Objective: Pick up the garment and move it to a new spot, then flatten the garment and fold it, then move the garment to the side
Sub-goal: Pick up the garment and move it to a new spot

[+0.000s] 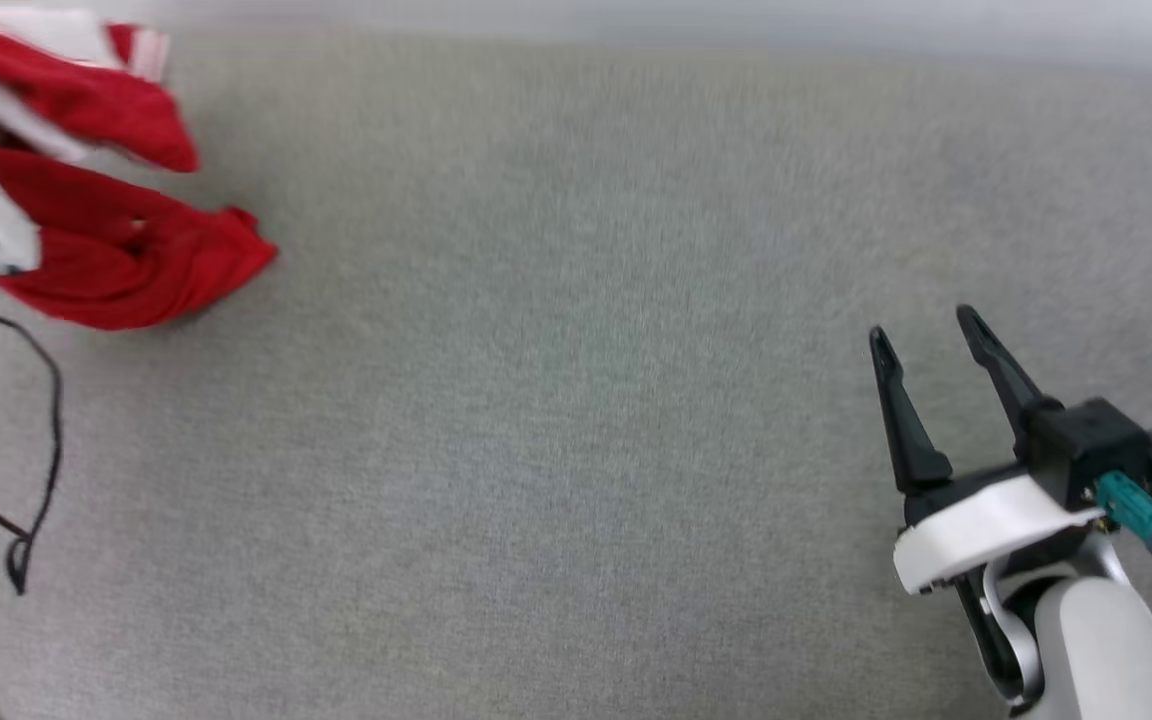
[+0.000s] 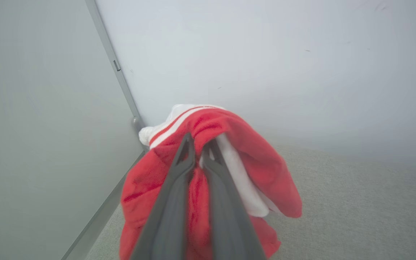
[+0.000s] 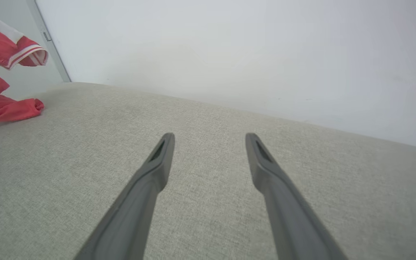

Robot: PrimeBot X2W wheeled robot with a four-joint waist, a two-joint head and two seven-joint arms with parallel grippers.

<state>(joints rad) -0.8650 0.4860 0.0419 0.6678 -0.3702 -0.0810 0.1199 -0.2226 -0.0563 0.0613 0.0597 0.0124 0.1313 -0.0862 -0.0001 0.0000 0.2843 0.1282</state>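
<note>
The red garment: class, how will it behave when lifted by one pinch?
Probably floppy: the garment sags in bunched folds around the shut left gripper. Likely light, since one pinch carries it. Its low end may drag on the surface.

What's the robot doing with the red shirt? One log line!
left end effector: shut on bunched red-and-white fabric T-shirt | right end effector: open over grey cloth surface

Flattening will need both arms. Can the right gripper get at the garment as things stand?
Probably, nothing blocks it: the right gripper stands open, and only open grey surface lies between it and the garment, bunched in the shut left gripper far across. Whether the arm stretches that far is unclear.
</note>
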